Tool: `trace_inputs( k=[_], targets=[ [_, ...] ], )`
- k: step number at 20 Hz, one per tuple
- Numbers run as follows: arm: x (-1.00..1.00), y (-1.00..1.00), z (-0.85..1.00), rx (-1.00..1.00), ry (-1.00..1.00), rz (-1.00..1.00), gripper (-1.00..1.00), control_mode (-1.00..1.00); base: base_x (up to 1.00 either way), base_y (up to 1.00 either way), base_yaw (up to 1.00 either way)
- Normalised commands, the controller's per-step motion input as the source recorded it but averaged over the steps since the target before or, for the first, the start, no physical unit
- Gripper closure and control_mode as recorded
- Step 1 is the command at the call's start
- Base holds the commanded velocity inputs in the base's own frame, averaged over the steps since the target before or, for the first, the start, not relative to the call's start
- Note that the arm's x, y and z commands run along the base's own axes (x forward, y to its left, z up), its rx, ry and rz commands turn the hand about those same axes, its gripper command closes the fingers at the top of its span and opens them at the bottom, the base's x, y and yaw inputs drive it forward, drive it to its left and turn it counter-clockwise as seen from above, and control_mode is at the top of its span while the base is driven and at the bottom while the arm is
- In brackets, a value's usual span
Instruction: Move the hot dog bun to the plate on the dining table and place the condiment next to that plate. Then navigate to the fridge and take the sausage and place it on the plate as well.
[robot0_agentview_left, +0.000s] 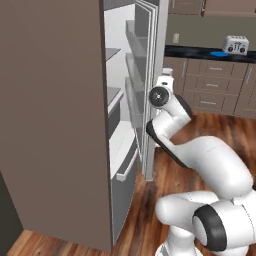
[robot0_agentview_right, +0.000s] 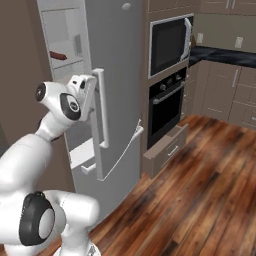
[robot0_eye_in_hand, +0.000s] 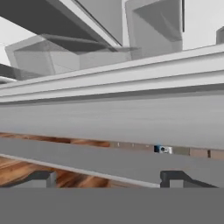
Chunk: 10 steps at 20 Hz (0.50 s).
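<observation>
A: Nearest in the left base view?

B: The robot's white arm (robot0_agentview_left: 200, 165), rising from the lower right corner and bending up toward the fridge door (robot0_agentview_left: 147, 75). That door stands swung open, its edge toward the camera, with the inner door shelves showing on its left face. The arm's wrist sits just beside the door's right edge.

A: And behind it?

B: The fridge (robot0_agentview_left: 55, 120), its brown side wall at the left and pale shelves inside. Farther back, a dark worktop (robot0_agentview_left: 200, 51) runs along the wall; a toaster (robot0_agentview_left: 235, 44) stands near its right end, with a blue plate (robot0_agentview_left: 218, 53) just beside it toward the worktop's front edge.

A: The right base view?

B: The arm comes up from the lower left; the hand (robot0_agentview_right: 82, 87) is at the long vertical handle (robot0_agentview_right: 101, 107) of the grey door. On an upper fridge shelf, close to the shelf's front edge, lies the sausage (robot0_agentview_right: 58, 55), small and reddish. To the right are a wall microwave (robot0_agentview_right: 170, 44) and an oven (robot0_agentview_right: 167, 105) over wooden floor (robot0_agentview_right: 200, 190).

A: The hand view?

B: The gripper (robot0_eye_in_hand: 107, 178) has its two dark tips set wide apart, nothing between them. A grey bar crosses ahead of them; whether it's the handle I can't tell.
</observation>
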Motion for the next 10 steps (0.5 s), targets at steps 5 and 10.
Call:
trace_inputs(
  k=[5, 10],
  targets=[
    [-0.04, -1.00, 0.00, 0.07, 0.00, -0.06, -1.00, -1.00, 0.00, 0.00, 0.00],
    [0.22, -0.96, 0.09, 0.03, 0.01, -0.25, -1.00, -1.00, 0.00, 0.00, 0.00]
  ],
)
